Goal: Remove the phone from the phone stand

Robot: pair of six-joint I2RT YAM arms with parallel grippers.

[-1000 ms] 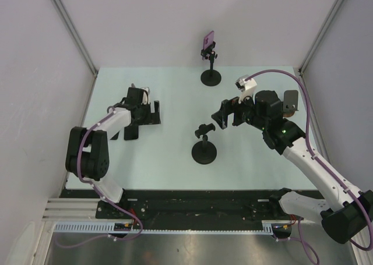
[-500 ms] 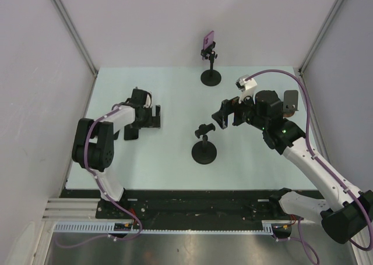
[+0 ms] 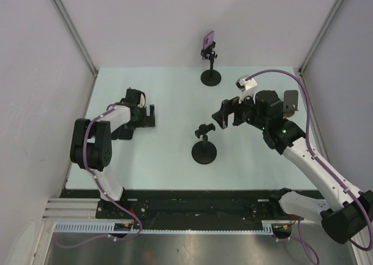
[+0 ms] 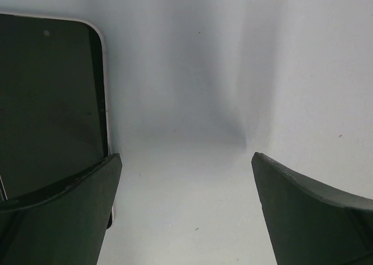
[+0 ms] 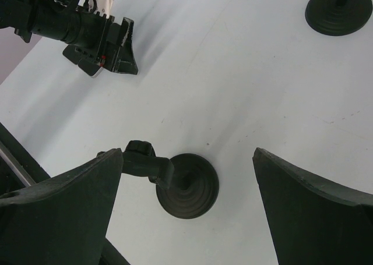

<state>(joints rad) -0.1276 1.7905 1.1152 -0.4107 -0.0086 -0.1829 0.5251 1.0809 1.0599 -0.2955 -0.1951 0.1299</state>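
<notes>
A black phone [image 4: 52, 102] with a pale edge lies flat on the table; in the top view it is the dark shape [image 3: 122, 131] beside my left gripper [image 3: 148, 116]. In the left wrist view my left gripper [image 4: 186, 160] is open and empty, low over the table, with its left finger over the phone's edge. The near black phone stand [image 3: 204, 147] is empty and also shows in the right wrist view [image 5: 185, 185]. My right gripper [image 3: 224, 117] hovers just right of and above it, open and empty [image 5: 187, 154].
A second black stand [image 3: 211, 74] at the back edge holds a purple phone [image 3: 208, 41]; its base shows in the right wrist view [image 5: 339, 9]. White walls close in the pale green table [image 3: 175, 96] on three sides.
My left gripper has shifted a little to the left over the table beside the lying phone. The right arm and both stands have not moved.
</notes>
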